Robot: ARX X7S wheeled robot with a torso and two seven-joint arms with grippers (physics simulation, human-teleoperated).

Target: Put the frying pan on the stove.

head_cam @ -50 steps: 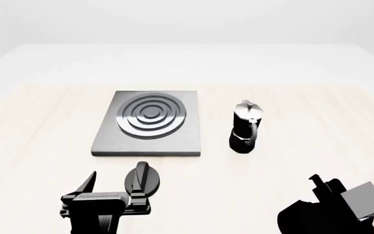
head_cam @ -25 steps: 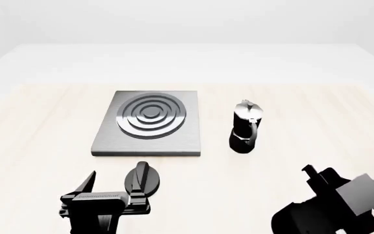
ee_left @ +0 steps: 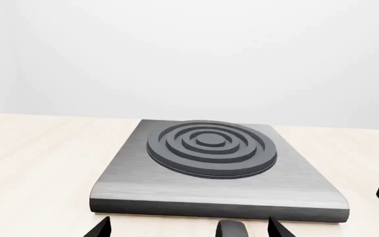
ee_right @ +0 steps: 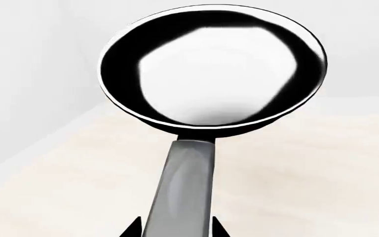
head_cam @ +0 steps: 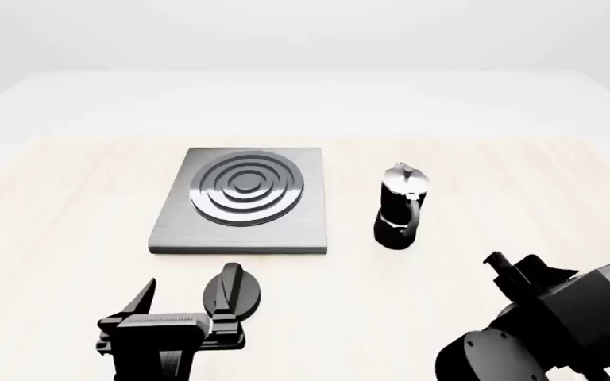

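Jaws of the right gripper [ee_right: 174, 231] pinched the handle of one pan [ee_right: 212, 66], cut off at the head view's right edge; left gripper [head_cam: 187, 305] spread before one stove [head_cam: 244, 208], beside one pot [head_cam: 400, 206].

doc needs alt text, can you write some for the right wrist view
A glossy black frying pan fills the frame, lifted above a pale wooden table, its long handle running down between the right gripper's fingers. Plain white walls behind.
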